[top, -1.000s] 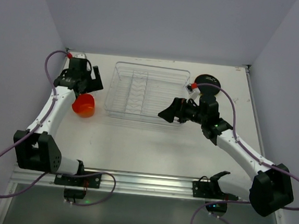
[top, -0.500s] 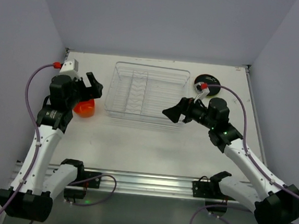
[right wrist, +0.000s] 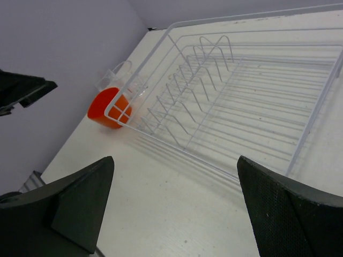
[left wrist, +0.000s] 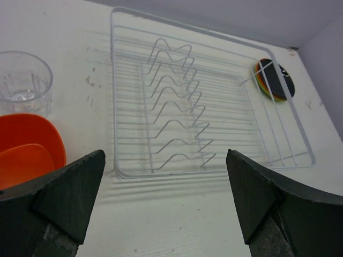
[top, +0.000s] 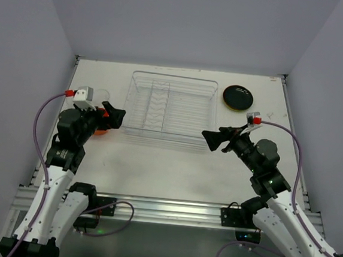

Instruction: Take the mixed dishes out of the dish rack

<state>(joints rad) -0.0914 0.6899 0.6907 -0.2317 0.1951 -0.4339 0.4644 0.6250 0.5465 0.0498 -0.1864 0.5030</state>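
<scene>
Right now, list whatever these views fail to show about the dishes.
- Orange cup: top view, mostly under the left gripper; left wrist view, cut off by the frame edge and that gripper.
- Plates: top view shows only the black top one; how many lie beneath is hidden.
- Glass: right wrist view, faint behind the rack wires.

From above, you see only a sliver of the orange cup (top: 101, 131) left of the dish rack (top: 170, 107); the left hand (top: 113, 118) covers the rest. The glass cup (top: 100, 93), also left of the rack, barely shows.
</scene>
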